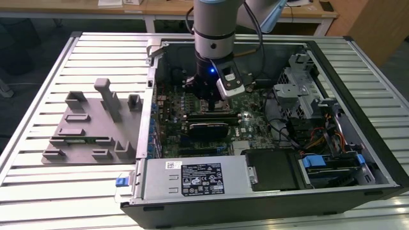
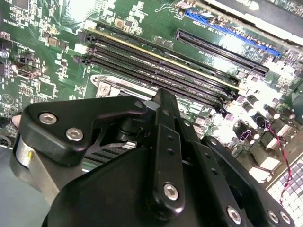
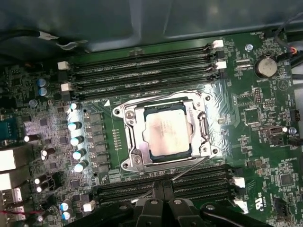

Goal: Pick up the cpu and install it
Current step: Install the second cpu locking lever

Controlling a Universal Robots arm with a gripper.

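The cpu (image 3: 166,130), a square chip with a silvery top, lies flat inside the metal-framed socket (image 3: 130,142) on the green motherboard (image 3: 265,123). In the first wrist view my gripper (image 3: 163,187) hovers by the socket's edge, its two black fingers (image 3: 152,208) pressed together with nothing between them. In the second wrist view the gripper (image 2: 161,97) and its black linkage hang just over the memory slots (image 2: 156,64). In the exterior view the gripper (image 1: 211,101) reaches down into the open computer case, over the middle of the board.
Memory slots (image 3: 142,71) run along two sides of the socket. A thin metal lever (image 3: 189,166) angles out from the socket. The case holds a power supply (image 1: 191,178), a drive cage (image 1: 303,93) and cables (image 1: 319,139). A grey fixture tray (image 1: 89,129) sits on the slatted table at the exterior view's left.
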